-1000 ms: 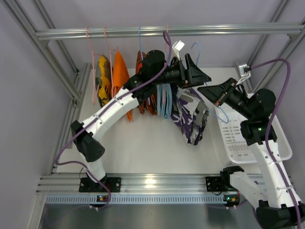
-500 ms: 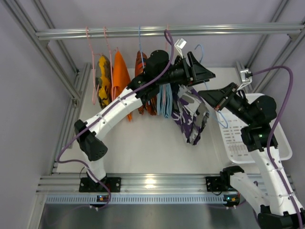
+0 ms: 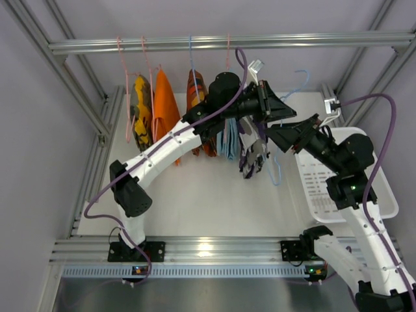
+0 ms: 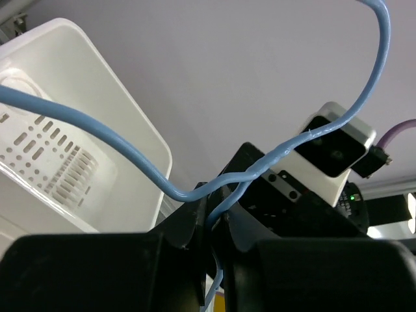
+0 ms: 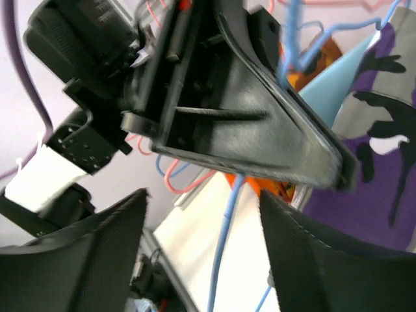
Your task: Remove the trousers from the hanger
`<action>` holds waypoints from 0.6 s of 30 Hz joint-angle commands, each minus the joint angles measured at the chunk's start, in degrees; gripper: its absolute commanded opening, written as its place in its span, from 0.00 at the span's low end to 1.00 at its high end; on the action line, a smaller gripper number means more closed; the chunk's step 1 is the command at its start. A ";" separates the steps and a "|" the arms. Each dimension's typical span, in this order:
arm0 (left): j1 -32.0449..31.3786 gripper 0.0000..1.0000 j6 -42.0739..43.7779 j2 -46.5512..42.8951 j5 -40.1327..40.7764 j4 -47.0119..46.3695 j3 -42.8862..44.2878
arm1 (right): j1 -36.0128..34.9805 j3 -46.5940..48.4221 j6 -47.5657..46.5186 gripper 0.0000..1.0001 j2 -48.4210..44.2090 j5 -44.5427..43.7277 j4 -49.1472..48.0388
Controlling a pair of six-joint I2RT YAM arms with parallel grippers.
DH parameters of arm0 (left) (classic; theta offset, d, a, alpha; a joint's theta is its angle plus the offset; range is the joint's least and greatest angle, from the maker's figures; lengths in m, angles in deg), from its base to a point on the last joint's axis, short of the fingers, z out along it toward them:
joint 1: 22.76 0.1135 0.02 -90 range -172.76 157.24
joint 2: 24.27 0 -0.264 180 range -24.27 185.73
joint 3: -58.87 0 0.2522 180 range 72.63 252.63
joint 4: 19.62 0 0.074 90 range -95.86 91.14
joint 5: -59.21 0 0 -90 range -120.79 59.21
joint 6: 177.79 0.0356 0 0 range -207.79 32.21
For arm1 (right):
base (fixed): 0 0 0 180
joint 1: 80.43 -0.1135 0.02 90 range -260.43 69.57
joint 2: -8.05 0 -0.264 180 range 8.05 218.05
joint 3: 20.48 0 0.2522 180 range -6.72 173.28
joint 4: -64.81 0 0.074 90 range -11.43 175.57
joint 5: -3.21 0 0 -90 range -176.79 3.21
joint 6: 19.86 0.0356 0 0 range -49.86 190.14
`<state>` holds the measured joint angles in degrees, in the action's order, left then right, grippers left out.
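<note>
Now | left claw (image 4: 211, 224) pinched shut on hanger (image 4: 279, 153) neck, centre frame | right claw (image 5: 201, 247) agape, gripping nothing | trousers (image 3: 253, 156) dangle lengthwise down-frame from hanger, just left of right claw | right arm nearer, probably best placed to pull them

Blue hanger (image 5: 224, 221), trousers (image 5: 383, 149) behind, left pincer (image 5: 325, 162) close ahead, right pincer (image 5: 201, 198) spread
</note>
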<state>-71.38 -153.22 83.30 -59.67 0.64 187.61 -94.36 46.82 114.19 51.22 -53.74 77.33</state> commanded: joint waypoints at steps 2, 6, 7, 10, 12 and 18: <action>0.72 0.00 3.91 -2.10 -5.47 -12.74 2.97 | -1.01 4.02 -6.07 0.78 -2.57 -1.23 -1.34; 3.53 0.00 3.12 -3.68 -7.68 -14.76 2.27 | -0.92 8.59 -16.16 0.89 -5.55 -8.00 5.43; 4.05 0.00 3.11 -3.94 -8.03 -15.46 2.27 | -1.01 9.04 -17.84 0.90 -6.26 -10.88 6.67; 5.90 0.00 1.63 -4.47 -9.52 -16.96 3.14 | -0.92 8.78 -24.00 0.89 -9.51 -17.92 11.77; 6.26 0.00 0.83 -4.65 -10.57 -18.54 4.11 | -1.01 5.72 -27.59 0.89 -12.84 -20.22 12.83; 6.35 0.00 -2.77 -6.05 -12.69 -21.61 4.20 | -0.92 -5.52 -33.06 0.87 -21.81 -20.60 17.06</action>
<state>-64.89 -155.69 83.98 -69.92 -5.33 187.61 -94.64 46.52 86.91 30.90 -72.93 88.13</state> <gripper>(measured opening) 0.137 0.877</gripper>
